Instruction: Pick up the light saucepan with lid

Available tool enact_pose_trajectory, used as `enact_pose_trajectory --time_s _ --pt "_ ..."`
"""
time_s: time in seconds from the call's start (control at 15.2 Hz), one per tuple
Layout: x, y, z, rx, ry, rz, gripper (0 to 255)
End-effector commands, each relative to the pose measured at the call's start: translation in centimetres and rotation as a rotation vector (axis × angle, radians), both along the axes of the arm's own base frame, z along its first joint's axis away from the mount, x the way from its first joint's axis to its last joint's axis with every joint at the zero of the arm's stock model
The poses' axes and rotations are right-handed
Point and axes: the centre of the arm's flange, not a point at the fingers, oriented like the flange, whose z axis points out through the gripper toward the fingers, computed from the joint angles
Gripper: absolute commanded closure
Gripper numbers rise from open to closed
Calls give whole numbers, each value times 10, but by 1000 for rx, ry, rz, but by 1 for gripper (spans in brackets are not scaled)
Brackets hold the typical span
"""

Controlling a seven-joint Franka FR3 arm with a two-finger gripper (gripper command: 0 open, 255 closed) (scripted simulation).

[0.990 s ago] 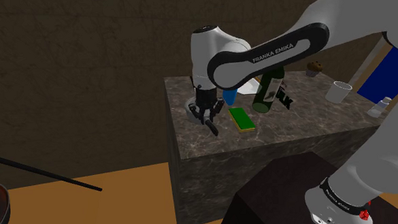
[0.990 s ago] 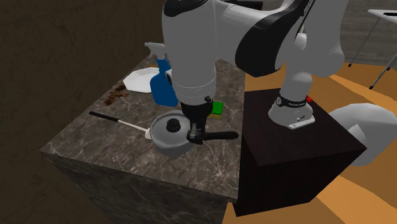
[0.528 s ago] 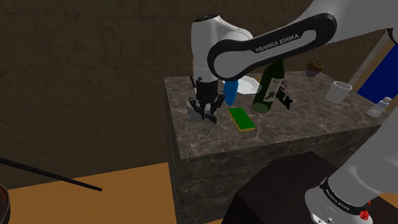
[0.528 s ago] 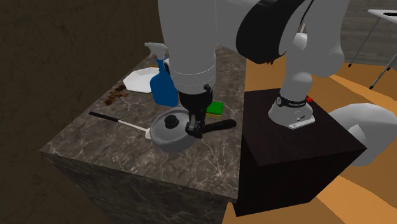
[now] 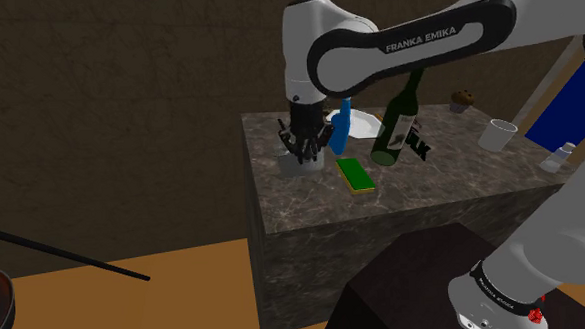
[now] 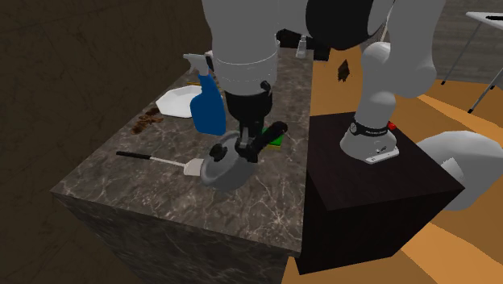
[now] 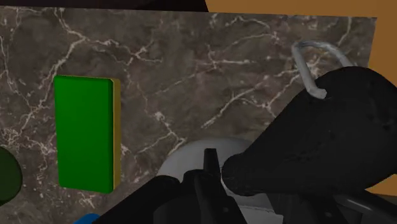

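The light grey saucepan [image 6: 219, 171] with its lid and black knob [image 6: 218, 151] hangs tilted from my gripper [image 6: 250, 145], which is shut on the pan's black handle [image 6: 272, 131]. The handle points up toward the second exterior view's right. The pan's low edge is close to the marble counter [image 6: 161, 202]; I cannot tell whether it touches. In the shoulder view the gripper [image 5: 305, 145] holds the pan [image 5: 297, 167] near the counter's far left corner. In the wrist view the handle [image 7: 331, 133] looms large beside the grey pan body [image 7: 191, 160].
A spatula [image 6: 153, 158] lies just beside the pan. Behind it stand a blue spray bottle [image 6: 208, 105] and a white plate [image 6: 173, 103]. A green sponge [image 5: 355, 174], a dark green bottle [image 5: 396, 130] and a white cup [image 5: 498, 134] share the counter. The dark stand [image 6: 379, 194] adjoins it.
My gripper has risen with the handle in it. The pan has tipped from flat on the counter to hanging tilted, with its handle swung upward.
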Motion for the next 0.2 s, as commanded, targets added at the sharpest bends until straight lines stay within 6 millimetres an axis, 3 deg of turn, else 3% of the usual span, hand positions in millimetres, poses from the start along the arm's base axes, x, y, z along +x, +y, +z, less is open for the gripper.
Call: enact_pose_trajectory --time_s 0.0,0.13 --pt "0 0 11 0 -1 0 255" --pt "0 0 12 0 -1 0 255"
